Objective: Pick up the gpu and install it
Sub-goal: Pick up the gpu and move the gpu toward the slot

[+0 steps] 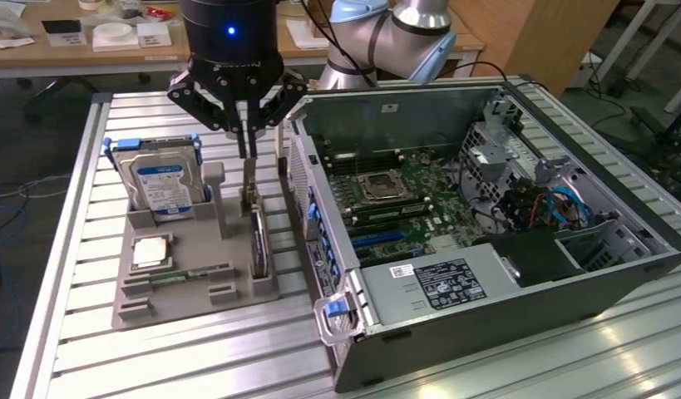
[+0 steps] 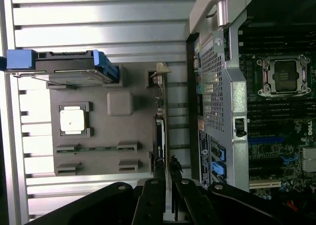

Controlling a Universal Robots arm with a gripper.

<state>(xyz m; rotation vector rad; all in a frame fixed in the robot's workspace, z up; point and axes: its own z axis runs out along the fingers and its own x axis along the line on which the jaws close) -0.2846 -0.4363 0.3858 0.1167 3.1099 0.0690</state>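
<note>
Nearest the exterior camera is the open computer case point(image 1: 485, 307), lying on its side on the slatted metal table point(image 1: 207, 357). Inside it, the motherboard point(image 1: 412, 220) lies flat with a square processor socket point(image 1: 379, 187) near its middle. Blue cables point(image 1: 556, 204) run through the drive bay toward the exterior view's right. A white label point(image 1: 440, 283) sits on the metal panel at the near end.

Just beside the case, on the exterior view's left, rests a gray holder point(image 1: 234, 291) with several pockets. A silver hard drive point(image 1: 163, 183) with a blue-white label and blue side rails stands upright in the far pocket. A square processor chip point(image 1: 151, 249) lies flat in a shallow recess. A narrow green memory stick point(image 1: 190, 274) lies across two low slots.

The gpu point(image 1: 258, 237) stands on edge in the slot along the holder's case-side rim, its silvery bracket point(image 2: 159, 72) at the far end.

The gripper point(image 1: 249, 150) hangs high above the gpu's near half, pointing straight down. Its black fingers point(image 2: 150, 195) stand a little apart, with a narrow gap between them, and clamp nothing. The gpu remains seated in the holder. The fingertips do not touch its top edge.
</note>
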